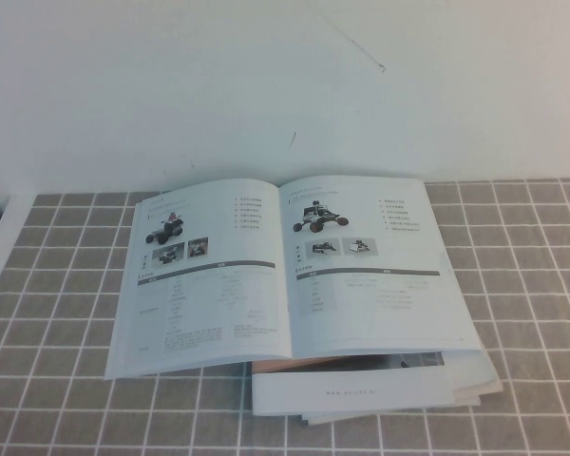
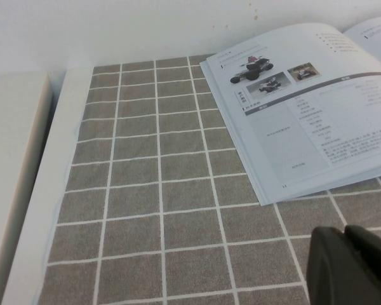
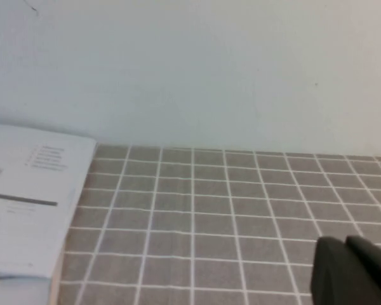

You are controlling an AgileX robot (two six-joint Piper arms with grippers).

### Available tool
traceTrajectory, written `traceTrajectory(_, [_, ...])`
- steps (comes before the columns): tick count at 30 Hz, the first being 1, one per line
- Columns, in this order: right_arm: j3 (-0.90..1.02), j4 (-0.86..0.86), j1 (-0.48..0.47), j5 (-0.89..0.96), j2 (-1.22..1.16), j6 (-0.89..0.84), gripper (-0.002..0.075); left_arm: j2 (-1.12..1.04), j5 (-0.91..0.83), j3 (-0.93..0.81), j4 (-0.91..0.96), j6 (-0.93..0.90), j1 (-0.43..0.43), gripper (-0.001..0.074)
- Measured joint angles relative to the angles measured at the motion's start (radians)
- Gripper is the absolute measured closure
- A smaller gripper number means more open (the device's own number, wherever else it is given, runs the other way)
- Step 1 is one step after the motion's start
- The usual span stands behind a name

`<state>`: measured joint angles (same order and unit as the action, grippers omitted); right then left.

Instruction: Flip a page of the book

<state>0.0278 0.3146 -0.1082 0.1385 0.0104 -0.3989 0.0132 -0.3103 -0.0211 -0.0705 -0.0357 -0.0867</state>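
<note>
The book [image 1: 290, 271] lies open and flat on the worktop [image 1: 57, 275], backed close against the wall [image 1: 285, 76], its near edge overlapping a stack of booklets [image 1: 370, 389] that juts out below and to the right. The left tool [image 2: 352, 267] hangs well above bare worktop, with the book's left-hand leaf ahead of it and to its right. The right tool [image 3: 352, 273] sits over open worktop, the book's right-hand leaf well off to its left.
</note>
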Motion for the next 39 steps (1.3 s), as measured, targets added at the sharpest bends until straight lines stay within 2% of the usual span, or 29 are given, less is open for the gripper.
traceTrajectory(4, [0.000, -0.143, -0.004, 0.016, 0.000, 0.011, 0.0727, 0.000, -0.001, 0.000, 0.000, 0.000, 0.000, 0.0738])
traceTrajectory(8, [0.000, -0.187, -0.004, 0.131, 0.000, 0.063, 0.0727, 0.000, -0.002, 0.002, 0.000, 0.000, 0.000, 0.0738])
traceTrajectory(13, [-0.003, -0.198, -0.004, 0.203, 0.000, 0.106, 0.0727, 0.000, -0.006, 0.002, 0.000, 0.000, 0.000, 0.0738])
traceTrajectory(39, [-0.006, -0.213, -0.004, 0.211, 0.000, 0.217, 0.0727, 0.000, -0.008, 0.002, 0.000, 0.000, 0.000, 0.0738])
